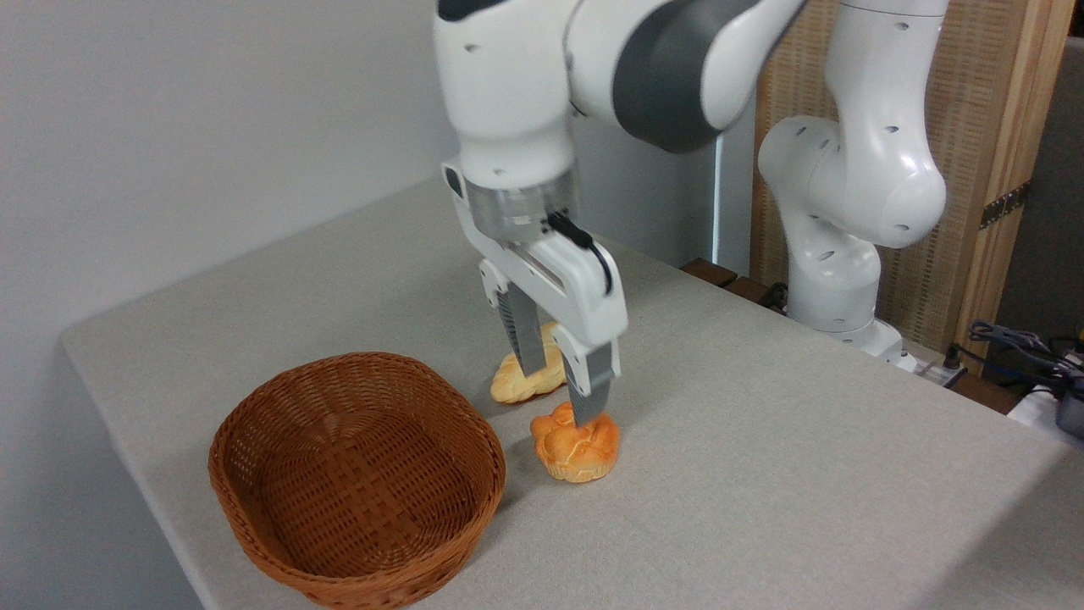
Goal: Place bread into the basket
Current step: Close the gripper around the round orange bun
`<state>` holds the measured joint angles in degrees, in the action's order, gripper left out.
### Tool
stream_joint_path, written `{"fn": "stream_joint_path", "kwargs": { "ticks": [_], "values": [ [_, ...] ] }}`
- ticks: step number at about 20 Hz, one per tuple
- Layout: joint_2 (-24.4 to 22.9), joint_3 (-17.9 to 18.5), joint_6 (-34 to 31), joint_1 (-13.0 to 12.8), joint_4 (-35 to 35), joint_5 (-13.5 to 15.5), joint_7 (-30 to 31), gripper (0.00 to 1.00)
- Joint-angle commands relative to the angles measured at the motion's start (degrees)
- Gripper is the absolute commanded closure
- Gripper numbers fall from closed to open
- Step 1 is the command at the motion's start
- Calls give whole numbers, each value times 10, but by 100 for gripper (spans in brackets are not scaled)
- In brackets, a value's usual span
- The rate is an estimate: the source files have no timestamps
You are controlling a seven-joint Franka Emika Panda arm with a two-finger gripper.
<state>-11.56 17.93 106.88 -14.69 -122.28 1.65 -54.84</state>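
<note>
The bread (pixel 575 451) is a small round orange-golden knotted roll resting on the grey table just right of the basket (pixel 254 517), an oval reddish-brown wicker basket with nothing in it. My gripper (pixel 561 391) hangs above the roll with its jaws open. The near finger (pixel 590 391) reaches down to the roll's top. The far finger (pixel 525 339) stands farther back, in front of the braided loaf. Nothing is gripped between them.
A longer pale-yellow braided loaf (pixel 518 383) lies just behind the roll, partly hidden by the far finger. The arm's white base (pixel 834 280) stands at the table's back right, beside a wooden panel. Cables (pixel 1029 347) lie at the far right.
</note>
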Motion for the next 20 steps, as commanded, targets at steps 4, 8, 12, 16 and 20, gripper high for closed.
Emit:
{"fn": "stream_joint_path", "kwargs": {
  "ticks": [4, 8, 12, 16, 20],
  "values": [
    [-13, 14, 68, -10, -76, -40, -36, 0],
    [-6, 14, 80, -23, -82, -33, -34, 0],
    [7, 14, 90, -36, -87, -32, -34, 0],
    [14, 14, 96, -43, -87, -32, -34, 0],
    [14, 13, 101, -43, -86, -31, -34, 50]
  ]
}}
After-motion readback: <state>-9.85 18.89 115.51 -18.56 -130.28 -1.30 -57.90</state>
